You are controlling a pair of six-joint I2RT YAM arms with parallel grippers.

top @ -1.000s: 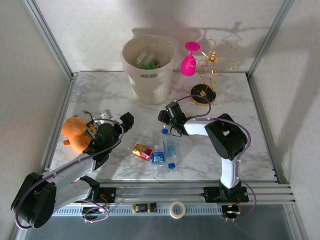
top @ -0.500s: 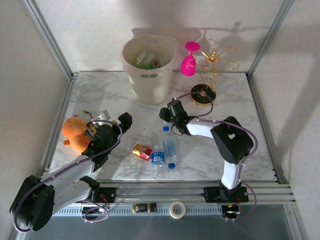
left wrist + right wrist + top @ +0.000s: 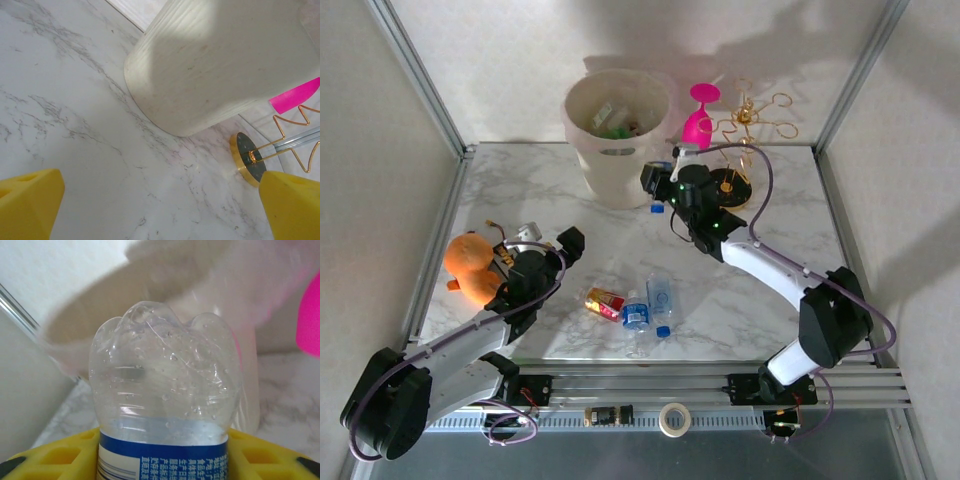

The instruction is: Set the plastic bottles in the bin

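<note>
Clear blue-labelled bottle (image 3: 162,390) sits clamped in my right gripper (image 3: 658,188) beside the bin (image 3: 618,165); my left gripper (image 3: 570,240) gapes empty.

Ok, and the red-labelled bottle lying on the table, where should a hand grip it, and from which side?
Take the red-labelled bottle across the middle of its body, coming straight down from above. It lies flat on its side with its long sides free. A blue-labelled bottle lies close by its right end, so closing across the width looks safest.
</note>
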